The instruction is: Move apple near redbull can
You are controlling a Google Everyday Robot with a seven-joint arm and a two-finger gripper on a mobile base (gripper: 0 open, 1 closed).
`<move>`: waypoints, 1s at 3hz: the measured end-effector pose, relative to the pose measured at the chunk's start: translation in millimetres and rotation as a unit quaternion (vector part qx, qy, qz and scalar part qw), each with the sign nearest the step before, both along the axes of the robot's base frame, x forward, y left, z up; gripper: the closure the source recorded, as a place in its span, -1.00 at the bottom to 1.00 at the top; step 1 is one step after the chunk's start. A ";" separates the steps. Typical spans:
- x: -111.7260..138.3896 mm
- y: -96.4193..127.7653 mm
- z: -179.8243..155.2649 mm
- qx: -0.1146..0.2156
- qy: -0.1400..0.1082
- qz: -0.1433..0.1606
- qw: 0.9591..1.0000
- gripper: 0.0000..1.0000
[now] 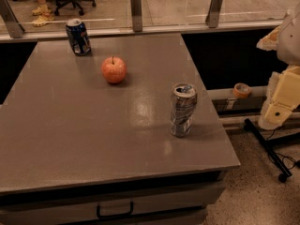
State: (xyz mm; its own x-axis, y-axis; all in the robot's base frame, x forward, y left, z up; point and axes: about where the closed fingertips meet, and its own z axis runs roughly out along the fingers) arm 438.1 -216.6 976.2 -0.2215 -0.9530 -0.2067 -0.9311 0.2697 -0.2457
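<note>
On desk, far-left part: apple, stem up. Nr right-front edge: redbull can, upright, dented, well apart from apple. Far-left corner: dark blue can, nr apple. Off desk at right frame edge: tool, well apart from apple, redbull can roughly btwn. Open/closed: open.

The round apple is red-orange with a yellowish blush and a dark stem. The slim dented redbull can is silver-grey with bluish markings — the shorter can, dark blue. The flat table is grey-brown; right of it, the plastic gripper is cream.
</note>
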 end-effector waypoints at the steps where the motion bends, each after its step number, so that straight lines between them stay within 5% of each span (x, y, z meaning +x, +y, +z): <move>1: 0.1 0.1 0.3 0.000 -0.001 0.000 1.000 -1.00; 2: 22.1 12.6 -7.1 -0.003 -0.016 0.030 0.999 -1.00; 3: 64.9 37.9 -22.2 0.008 -0.029 0.097 0.995 -1.00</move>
